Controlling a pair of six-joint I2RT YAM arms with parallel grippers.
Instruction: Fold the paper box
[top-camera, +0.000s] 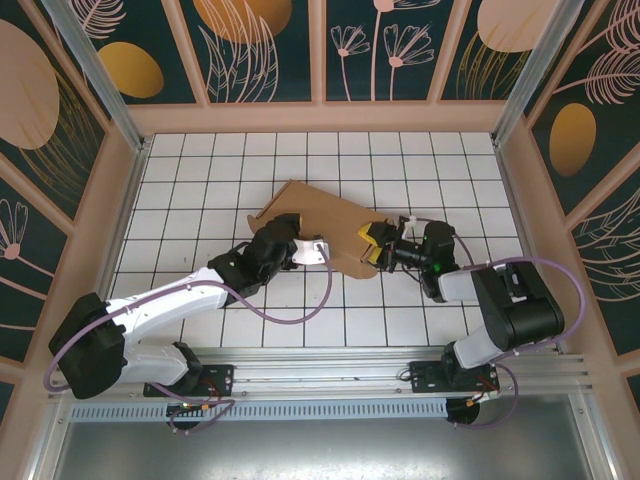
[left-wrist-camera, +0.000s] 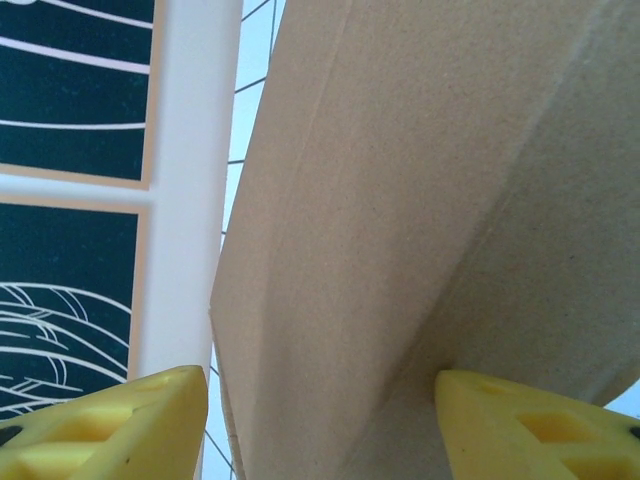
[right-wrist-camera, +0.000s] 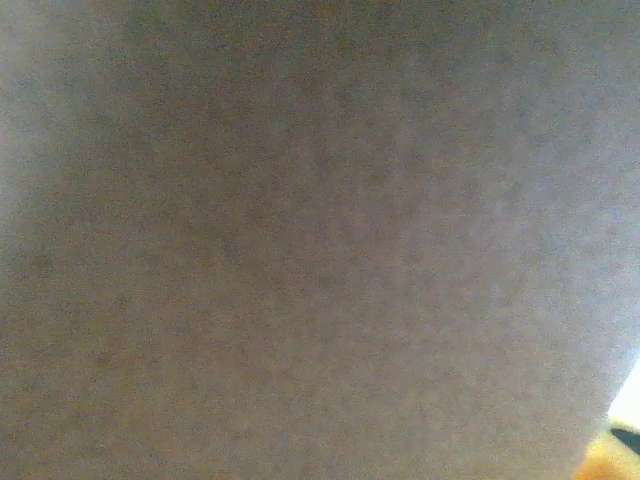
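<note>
Since the left gripper (left-wrist-camera: 320, 425) gapes at seven o'clock and I cannot tell whether the right gripper (top-camera: 372, 245) grips, the paper box (top-camera: 320, 215) may slip; unfold.

The brown paper box (left-wrist-camera: 400, 200), with a fold line running down it, sits between the two yellow fingers (left-wrist-camera: 120, 430) of the left gripper (left-wrist-camera: 320, 435), which stand wide apart, and a white post (left-wrist-camera: 190, 180) and a dark wall (left-wrist-camera: 70, 90) with white lines stand behind it.
</note>
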